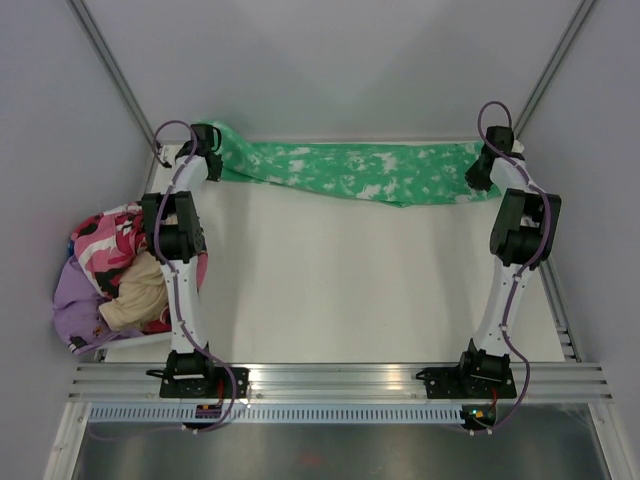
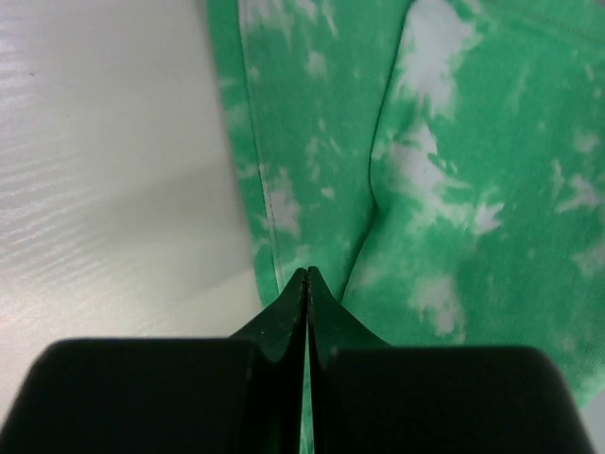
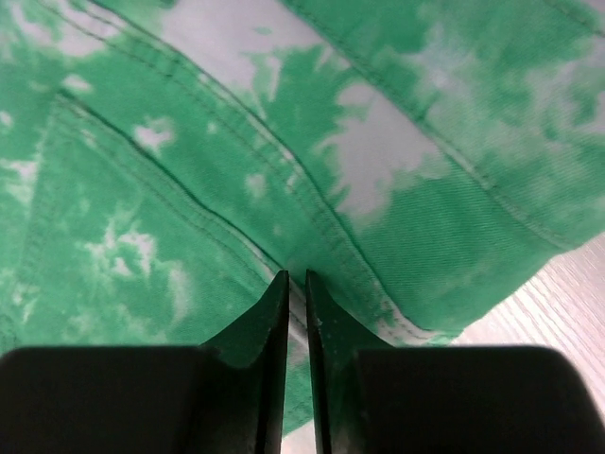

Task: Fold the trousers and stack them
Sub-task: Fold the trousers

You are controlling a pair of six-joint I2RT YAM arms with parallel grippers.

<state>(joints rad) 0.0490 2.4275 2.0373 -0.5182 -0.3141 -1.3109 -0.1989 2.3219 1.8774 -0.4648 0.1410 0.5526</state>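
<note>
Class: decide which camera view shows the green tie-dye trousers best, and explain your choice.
The top external view: the bright green, white-mottled fabric trousers appear whole, stretched out lengthwise. The wrist views show only close fabric patches pinched in the left tool and the right tool.

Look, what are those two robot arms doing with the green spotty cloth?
They are holding green and white trousers. The left gripper pinches one end, the right gripper the other, so the trousers stretch long across the far side of the table. No neat stack yet. A heap of other clothes sits by the table's left edge.
</note>
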